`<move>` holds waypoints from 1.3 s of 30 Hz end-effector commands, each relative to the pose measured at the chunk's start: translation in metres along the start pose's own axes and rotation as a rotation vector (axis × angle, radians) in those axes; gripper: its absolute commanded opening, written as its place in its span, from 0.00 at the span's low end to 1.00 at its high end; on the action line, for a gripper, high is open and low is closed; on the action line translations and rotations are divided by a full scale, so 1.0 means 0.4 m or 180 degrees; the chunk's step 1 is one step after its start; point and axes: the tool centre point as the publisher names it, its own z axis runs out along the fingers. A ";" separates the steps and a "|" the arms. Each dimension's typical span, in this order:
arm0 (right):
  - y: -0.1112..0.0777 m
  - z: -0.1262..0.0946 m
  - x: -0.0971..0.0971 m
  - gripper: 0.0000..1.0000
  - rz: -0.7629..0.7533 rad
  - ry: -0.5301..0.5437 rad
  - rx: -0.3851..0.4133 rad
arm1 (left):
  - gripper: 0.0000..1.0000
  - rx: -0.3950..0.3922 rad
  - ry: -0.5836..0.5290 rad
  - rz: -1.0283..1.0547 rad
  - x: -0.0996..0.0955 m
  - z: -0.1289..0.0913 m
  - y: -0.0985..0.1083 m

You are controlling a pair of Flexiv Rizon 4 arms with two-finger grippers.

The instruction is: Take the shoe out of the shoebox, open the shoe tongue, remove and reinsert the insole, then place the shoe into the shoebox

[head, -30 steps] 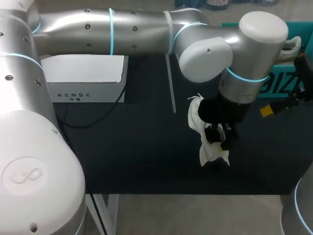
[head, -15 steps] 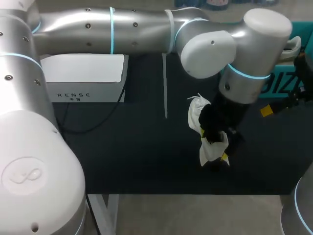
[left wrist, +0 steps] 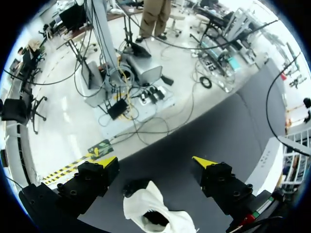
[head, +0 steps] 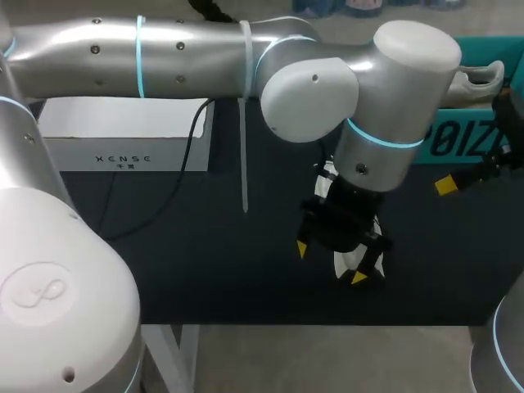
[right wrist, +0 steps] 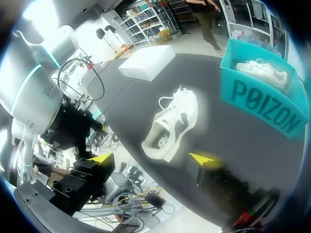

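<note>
Shoe (right wrist: 172,124): judged light, soft upper (stiff sole); best gripped at the heel collar.
Left claw (left wrist: 154,161): spread wide, nothing held.

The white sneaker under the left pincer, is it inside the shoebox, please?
Out: white sneaker lies on the black tabletop, beside the teal shoebox.

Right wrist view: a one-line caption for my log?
White shoe lying on the black table ahead of the open right tool; teal shoebox beyond it holds a second shoe.
</note>
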 end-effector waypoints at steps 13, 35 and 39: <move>-0.004 0.001 0.002 1.00 0.0003 -0.0011 -0.0004 | 1.00 0.0013 -0.0287 -0.2053 0.029 0.013 -0.023; -0.004 0.001 0.002 1.00 0.0003 -0.0011 -0.0004 | 1.00 -0.0443 -0.0956 -0.5082 0.091 0.060 -0.149; -0.004 0.001 0.002 1.00 0.0003 -0.0011 -0.0004 | 1.00 -0.0443 -0.0956 -0.5082 0.091 0.060 -0.149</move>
